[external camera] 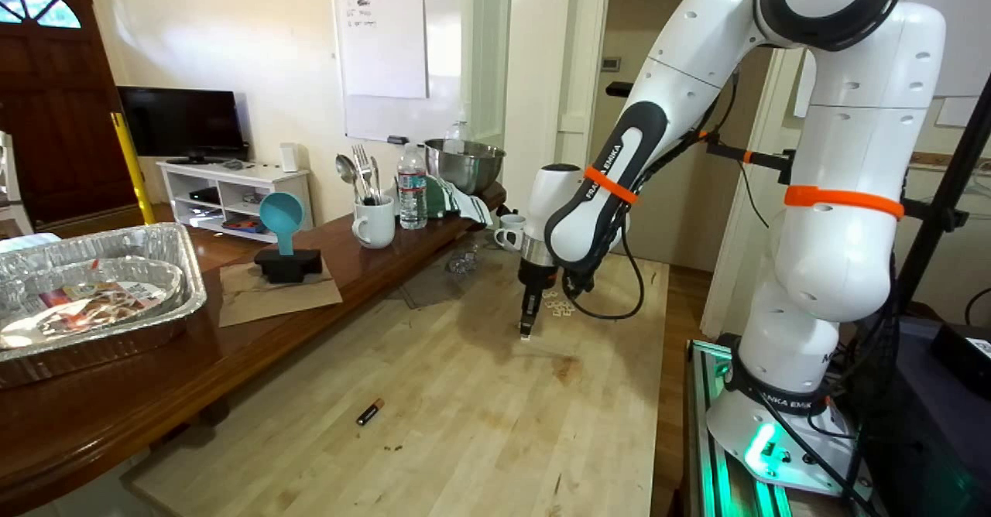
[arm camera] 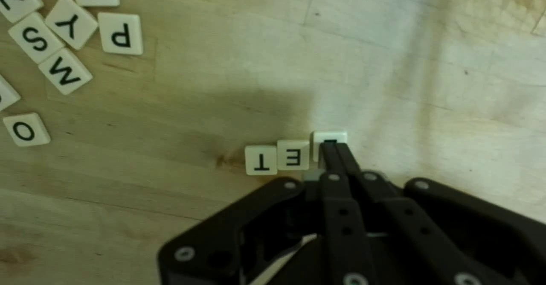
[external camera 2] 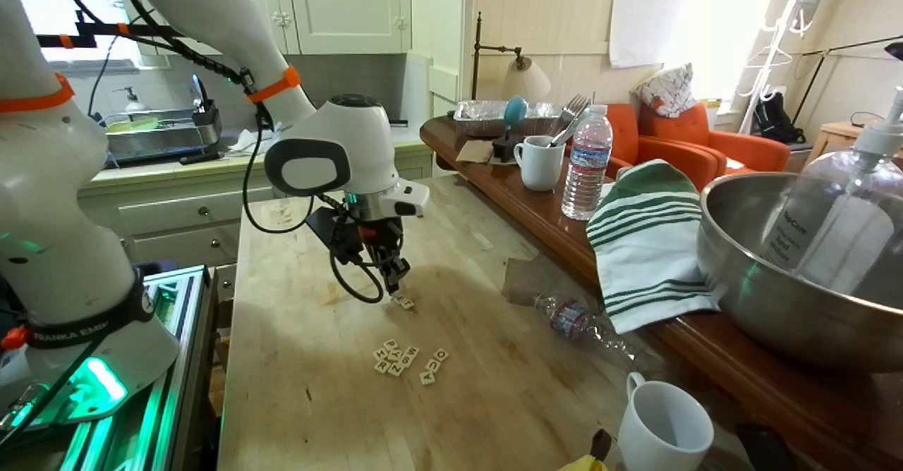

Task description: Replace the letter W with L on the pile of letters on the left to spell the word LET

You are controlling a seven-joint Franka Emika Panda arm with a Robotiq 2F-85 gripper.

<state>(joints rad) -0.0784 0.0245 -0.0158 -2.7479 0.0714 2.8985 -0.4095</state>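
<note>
The hand (arm camera: 335,146) has its tips pressed together, gripping nothing, over the end tile (arm camera: 330,135), whose letter is mostly hidden; whether they touch it I cannot tell. Just beside sit the E tile (arm camera: 293,155) and T tile (arm camera: 261,160), all well in from the long edges of the table (external camera 2: 317,421). The W tile (arm camera: 65,71) lies apart, in the letter pile (external camera 2: 395,355) nearer the robot-side edge.

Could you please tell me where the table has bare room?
Bare wood lies between the battery and the gripper, and between the O tile and the crumpled bottle. It is crowded at the letter pile and around the E tile.
</note>
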